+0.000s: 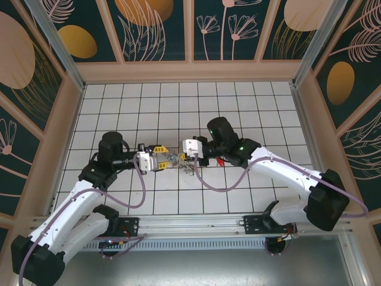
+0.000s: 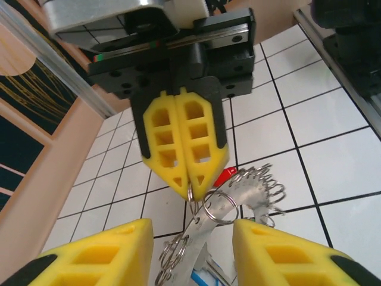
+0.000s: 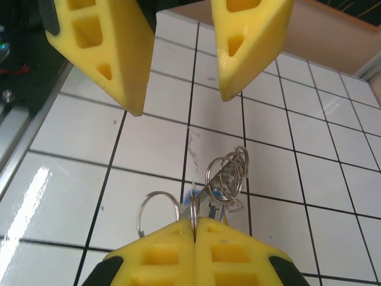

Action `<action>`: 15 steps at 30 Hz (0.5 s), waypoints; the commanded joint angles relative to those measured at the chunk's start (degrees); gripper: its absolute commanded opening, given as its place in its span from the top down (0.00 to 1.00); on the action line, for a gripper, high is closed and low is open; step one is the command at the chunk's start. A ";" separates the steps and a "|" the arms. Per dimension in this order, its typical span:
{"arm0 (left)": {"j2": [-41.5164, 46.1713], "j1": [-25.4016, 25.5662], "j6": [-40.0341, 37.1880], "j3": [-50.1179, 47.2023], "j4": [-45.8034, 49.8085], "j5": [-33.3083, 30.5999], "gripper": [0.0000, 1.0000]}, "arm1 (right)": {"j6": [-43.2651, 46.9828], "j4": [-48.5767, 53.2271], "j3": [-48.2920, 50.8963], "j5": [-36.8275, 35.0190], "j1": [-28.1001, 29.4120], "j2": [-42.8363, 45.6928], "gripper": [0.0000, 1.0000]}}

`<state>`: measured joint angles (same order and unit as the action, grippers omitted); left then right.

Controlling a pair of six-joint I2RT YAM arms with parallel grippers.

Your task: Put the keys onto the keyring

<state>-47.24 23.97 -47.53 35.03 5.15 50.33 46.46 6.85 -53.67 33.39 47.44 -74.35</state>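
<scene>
Two grippers face off: right gripper (image 3: 194, 226), bottom centre, clenches keyring (image 3: 156, 208); left gripper (image 3: 178, 98), top of frame, jaws released wide.

I count two arms (image 1: 77, 202), two grippers: left gripper (image 1: 168, 158), right gripper (image 1: 182, 156). Yellow fingers (image 2: 178, 137): four. Keys (image 1: 186, 165): one blue head (image 2: 201, 277) seen; total unclear. Keyring (image 2: 205, 210): one plain loop, more rings (image 2: 257, 182) coiled, uncountable.

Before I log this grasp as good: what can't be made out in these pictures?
Top external: silvery metal keys, too small to count.
Left wrist: red object on the table, partly behind the right gripper's shut yellow fingers.
Right wrist: blue plastic key head, mostly behind the thin silvery wire keyring.
</scene>
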 commanded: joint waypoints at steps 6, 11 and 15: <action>-0.57 0.12 10.63 -0.47 -3.48 2.16 0.74 | -9.83 -13.69 4.22 2.12 0.53 3.87 1.00; -2.07 0.07 7.26 -0.08 -0.89 5.03 0.80 | -8.78 -14.92 4.74 2.69 1.81 4.23 1.00; -4.37 0.12 4.40 1.94 4.09 4.40 0.83 | -6.82 -14.09 4.17 2.12 3.26 3.74 1.00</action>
<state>-50.46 23.97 -40.64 35.20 4.99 53.01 38.63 -3.05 -48.84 33.54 49.78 -72.18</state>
